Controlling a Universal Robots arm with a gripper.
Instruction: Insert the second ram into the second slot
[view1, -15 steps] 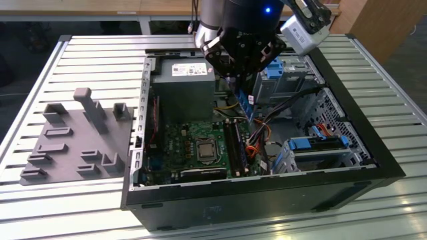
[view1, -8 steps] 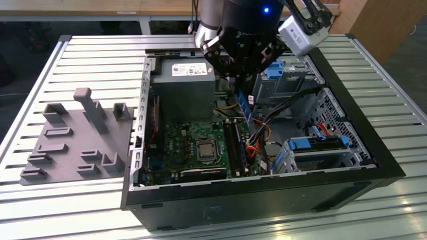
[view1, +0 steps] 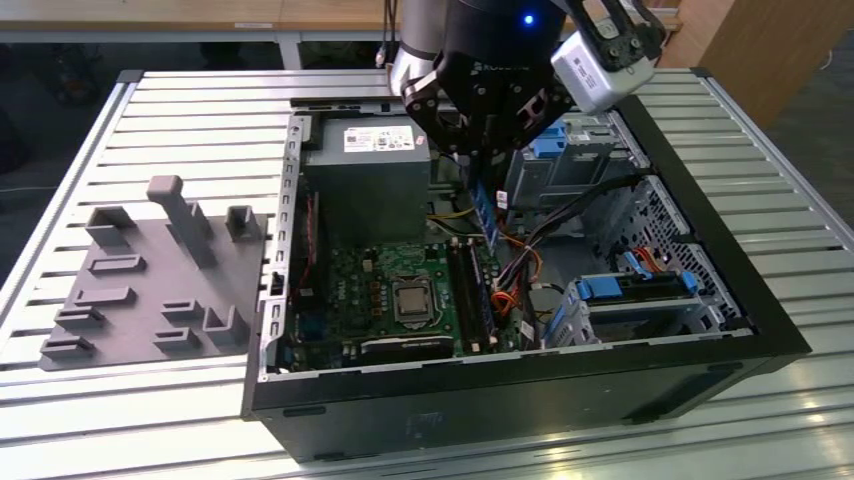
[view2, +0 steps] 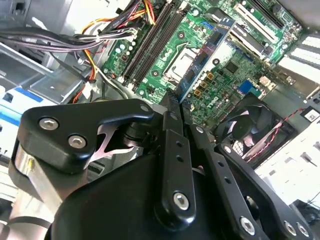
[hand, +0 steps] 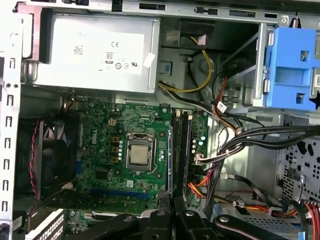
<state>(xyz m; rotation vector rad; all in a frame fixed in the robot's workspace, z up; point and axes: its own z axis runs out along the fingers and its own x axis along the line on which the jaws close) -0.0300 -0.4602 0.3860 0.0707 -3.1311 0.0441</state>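
The second ram (view2: 202, 59) is clamped between the fingers of the gripper (view2: 175, 107), which are closed narrowly on one end of it, so the stick juts out from the claw over the motherboard (hand: 110, 125). In the first wrist view it shows edge-on as a thin blue line (hand: 170, 160), its long axis running the same way as the memory slots (hand: 182, 150) and just beside them, toward the processor socket (hand: 138, 151). It looks raised clear of the board, not seated. Which slot is the second I cannot tell. In the exterior view the stick (view1: 489, 215) hangs below the gripper inside the open computer case (view1: 747, 300)
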